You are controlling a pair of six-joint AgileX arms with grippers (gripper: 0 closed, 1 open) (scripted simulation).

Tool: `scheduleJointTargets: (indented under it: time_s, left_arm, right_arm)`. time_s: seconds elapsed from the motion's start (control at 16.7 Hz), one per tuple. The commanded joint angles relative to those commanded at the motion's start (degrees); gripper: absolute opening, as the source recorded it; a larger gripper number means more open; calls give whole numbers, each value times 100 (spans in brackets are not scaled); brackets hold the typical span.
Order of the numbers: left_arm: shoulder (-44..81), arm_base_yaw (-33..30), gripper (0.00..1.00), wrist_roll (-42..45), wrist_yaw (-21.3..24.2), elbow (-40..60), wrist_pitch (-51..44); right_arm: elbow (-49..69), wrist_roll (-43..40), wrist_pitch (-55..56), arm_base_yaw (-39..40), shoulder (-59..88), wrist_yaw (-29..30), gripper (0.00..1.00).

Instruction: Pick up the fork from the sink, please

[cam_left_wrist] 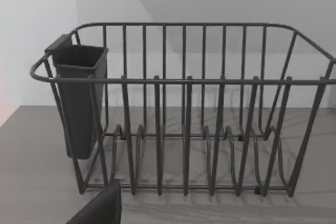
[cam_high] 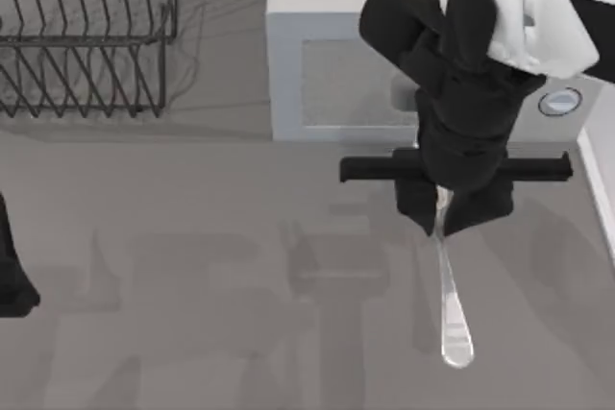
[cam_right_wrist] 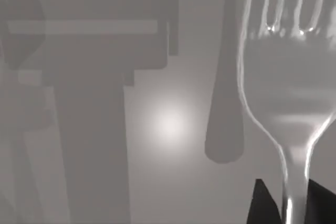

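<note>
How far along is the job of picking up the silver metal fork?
Done: the right gripper has clamped the slender shiny silver metal fork, whose shadow on the grey floor suggests it is lifted. Left: perhaps raising it higher. The left gripper sits parked at the table's left edge.

Even, soft light — blocky arm shadows on the table (cam_high: 192, 237), glare on the fork (cam_right_wrist: 294, 87).

So the fork (cam_high: 453, 319) hangs from the right gripper (cam_high: 441, 223) over the right half of the table (cam_high: 192, 266), handle end pointing toward the near edge. Behind that gripper there's a box-like unit (cam_high: 327, 55) at the back, and the dish rack (cam_high: 86, 36) sits in the far left corner with a cutlery cup (cam_left_wrist: 79, 98) hooked on one end. Left arm (cam_high: 12, 266) is parked at the left edge.
</note>
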Motion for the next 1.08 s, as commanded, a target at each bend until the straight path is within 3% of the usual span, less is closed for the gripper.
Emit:
scheduleJointTargets:
  time_s: [0.3, 0.6, 1.08]
  left_arm:
    - [0, 0, 100, 0, 0, 0, 0]
    - [0, 0, 100, 0, 0, 0, 0]
    - [0, 0, 100, 0, 0, 0, 0]
  right_arm:
    - [-1118, 15, 1314, 26, 197, 5, 0]
    - [-1230, 19, 1433, 31, 226, 5, 0]
    - [-1230, 19, 1433, 31, 226, 5, 60]
